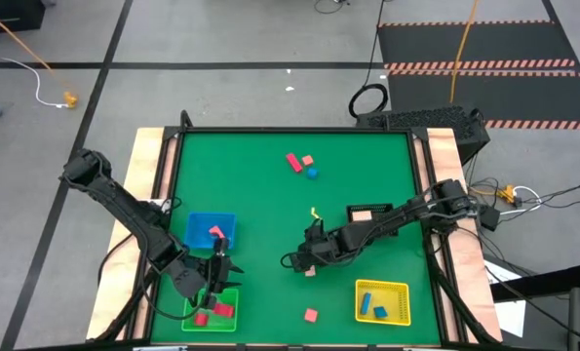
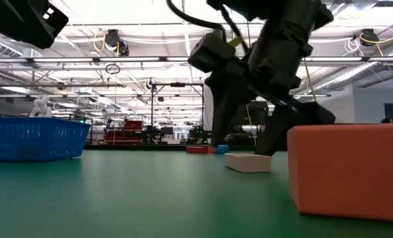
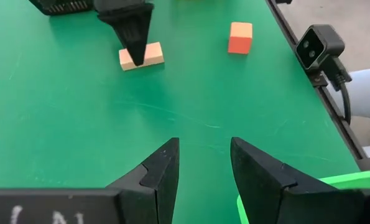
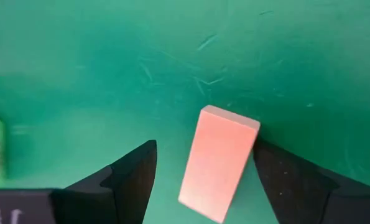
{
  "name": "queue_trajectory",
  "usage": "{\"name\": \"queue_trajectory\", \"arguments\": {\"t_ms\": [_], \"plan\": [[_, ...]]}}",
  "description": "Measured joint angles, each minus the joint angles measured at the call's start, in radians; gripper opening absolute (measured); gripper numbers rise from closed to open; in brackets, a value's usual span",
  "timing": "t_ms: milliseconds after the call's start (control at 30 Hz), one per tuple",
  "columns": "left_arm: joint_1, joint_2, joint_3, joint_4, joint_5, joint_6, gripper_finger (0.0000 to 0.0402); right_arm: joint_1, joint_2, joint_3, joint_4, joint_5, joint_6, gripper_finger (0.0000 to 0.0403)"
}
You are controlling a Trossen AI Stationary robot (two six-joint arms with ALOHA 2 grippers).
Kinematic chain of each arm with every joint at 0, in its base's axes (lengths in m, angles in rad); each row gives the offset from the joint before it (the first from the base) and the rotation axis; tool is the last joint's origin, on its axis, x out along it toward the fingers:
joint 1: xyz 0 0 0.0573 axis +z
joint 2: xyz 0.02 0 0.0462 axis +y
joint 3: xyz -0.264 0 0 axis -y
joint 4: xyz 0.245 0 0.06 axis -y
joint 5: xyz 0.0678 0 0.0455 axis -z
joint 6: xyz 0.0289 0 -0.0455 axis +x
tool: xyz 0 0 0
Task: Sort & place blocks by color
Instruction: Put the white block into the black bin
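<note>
A pale tan bar block (image 4: 219, 162) lies flat on the green table, between the open fingers of my right gripper (image 4: 204, 146), which comes down at it on a slant. In the high view this gripper (image 1: 304, 261) is at the table's middle, near side. My left gripper (image 3: 203, 142) stands open with nothing between its fingers, over the near left by the green tray (image 1: 212, 320). A salmon cube (image 3: 240, 37) sits on the table near the front edge. A red, a salmon and a blue block (image 1: 303, 165) lie at the far middle. My right gripper has one finger (image 4: 290, 180) standing very near the bar's far corner (image 4: 254, 127), and the other finger is clear of it. I cannot tell whether that finger touches the bar. The bar lies flat on the table, running along the fingers.
The blue tray (image 1: 212, 229) holds a red block and the green tray holds red blocks. A yellow tray (image 1: 382, 302) at the near right holds blue blocks. A black tray (image 1: 367, 212) stands right of centre, under the right arm. A camera (image 3: 318, 46) sits at the table's front edge.
</note>
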Motion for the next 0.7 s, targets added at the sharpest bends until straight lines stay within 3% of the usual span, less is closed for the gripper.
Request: {"name": "queue_trajectory", "arguments": {"t_ms": [300,633,700], "plan": [[0.000,0.000,0.000,-0.024,0.000,-0.016,0.0145,-0.001,0.131,0.149,-0.177,-0.053,-0.146,0.0230],[0.000,0.000,0.000,-0.027,0.000,-0.022,0.0145,0.002,0.114,0.160,-0.258,0.032,-0.231,0.0106],[0.000,0.000,0.000,-0.025,0.000,-0.021,0.0145,0.002,0.115,0.160,-0.277,0.036,-0.251,0.0101]]}}
